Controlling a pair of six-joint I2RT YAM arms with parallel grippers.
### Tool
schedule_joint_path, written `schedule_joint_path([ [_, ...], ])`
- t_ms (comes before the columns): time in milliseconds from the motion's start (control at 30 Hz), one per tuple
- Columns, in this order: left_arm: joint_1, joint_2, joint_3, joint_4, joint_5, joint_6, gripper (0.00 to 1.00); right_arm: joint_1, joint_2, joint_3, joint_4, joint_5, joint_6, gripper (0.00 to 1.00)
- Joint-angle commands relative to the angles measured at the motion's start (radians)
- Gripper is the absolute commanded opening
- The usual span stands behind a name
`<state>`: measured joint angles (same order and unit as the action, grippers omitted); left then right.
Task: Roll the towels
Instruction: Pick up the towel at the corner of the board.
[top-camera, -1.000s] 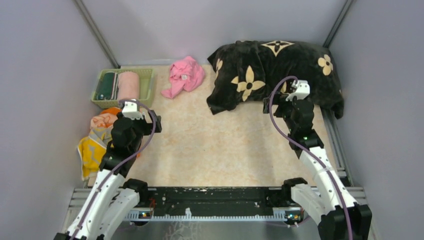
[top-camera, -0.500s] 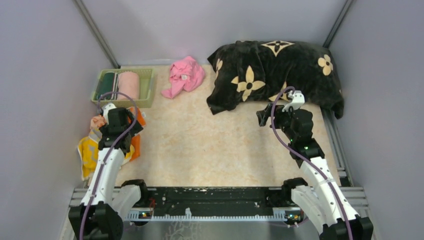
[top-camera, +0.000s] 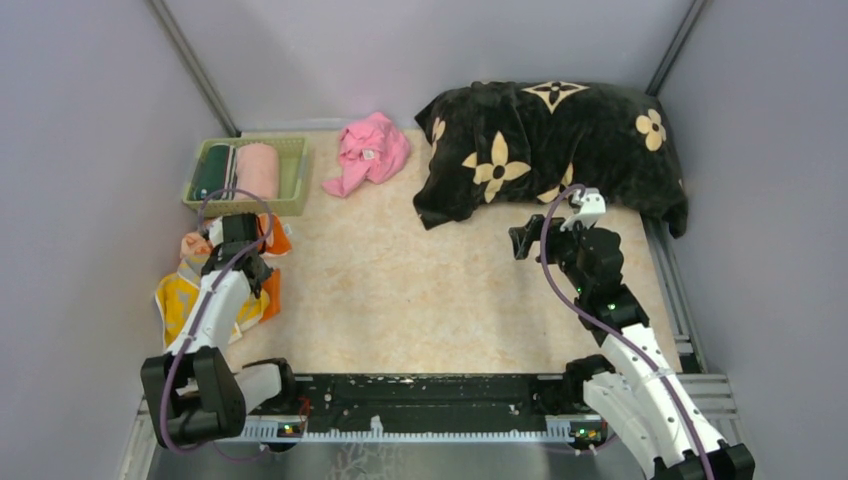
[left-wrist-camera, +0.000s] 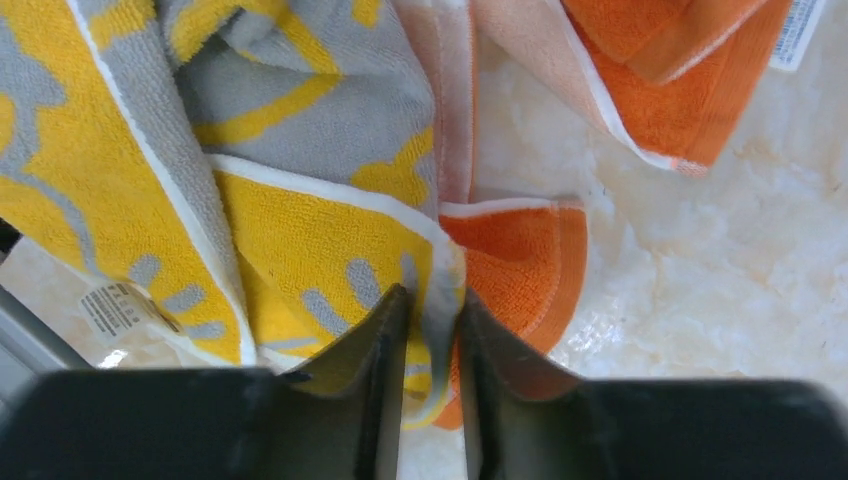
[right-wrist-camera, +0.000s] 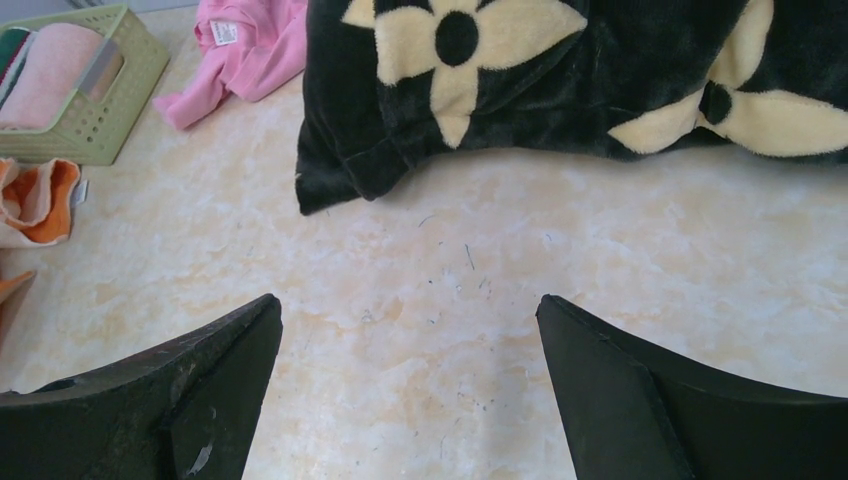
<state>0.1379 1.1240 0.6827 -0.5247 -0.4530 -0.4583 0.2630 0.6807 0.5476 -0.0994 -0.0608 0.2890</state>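
Note:
The towels lie crumpled together at the table's left edge. The grey towel with yellow ducks (top-camera: 180, 305) (left-wrist-camera: 300, 130) partly overlaps the peach towel with the orange border (top-camera: 200, 243) (left-wrist-camera: 520, 255) (right-wrist-camera: 35, 200). My left gripper (top-camera: 245, 268) (left-wrist-camera: 432, 300) points down at the pile, its jaws pinched on a white-edged corner fold of the grey and yellow towel, with orange cloth just right of it. My right gripper (top-camera: 520, 240) (right-wrist-camera: 410, 305) hangs wide open over bare tabletop in front of the black blanket, holding nothing.
A green basket (top-camera: 292, 175) at the back left holds a dark green roll and a pink roll (top-camera: 257, 170). A pink garment (top-camera: 370, 148) lies beside it. The big black flowered blanket (top-camera: 560, 150) (right-wrist-camera: 560, 90) fills the back right. Grey walls close both sides.
My left arm swung left and down onto the towel pile, and its jaws closed on the grey and yellow towel's corner. The right arm drew back slightly from the blanket, still open.

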Motion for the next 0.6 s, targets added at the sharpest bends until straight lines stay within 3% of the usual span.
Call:
schedule_joint_path([
  [0, 0.016, -0.011, 0.062, -0.015, -0.017, 0.007, 0.17, 0.018, -0.028, 0.002, 0.039, 0.029, -0.009, 0.99],
  [67, 0.016, -0.041, 0.142, -0.071, 0.036, 0.032, 0.06, 0.021, -0.027, 0.003, 0.037, 0.029, -0.009, 0.99],
  [133, 0.017, -0.100, 0.250, -0.097, 0.114, 0.082, 0.00, 0.022, -0.027, 0.004, 0.038, 0.028, -0.010, 0.99],
  [267, 0.014, -0.201, 0.418, -0.064, 0.364, 0.155, 0.00, 0.022, -0.026, 0.014, 0.029, 0.027, -0.010, 0.99],
  [467, -0.004, -0.178, 0.587, -0.011, 0.821, 0.045, 0.00, 0.022, -0.027, 0.050, -0.007, 0.016, -0.011, 0.99],
  [567, -0.108, -0.158, 0.604, 0.076, 0.909, -0.045, 0.00, 0.022, -0.031, 0.071, -0.035, 0.008, -0.010, 0.99],
])
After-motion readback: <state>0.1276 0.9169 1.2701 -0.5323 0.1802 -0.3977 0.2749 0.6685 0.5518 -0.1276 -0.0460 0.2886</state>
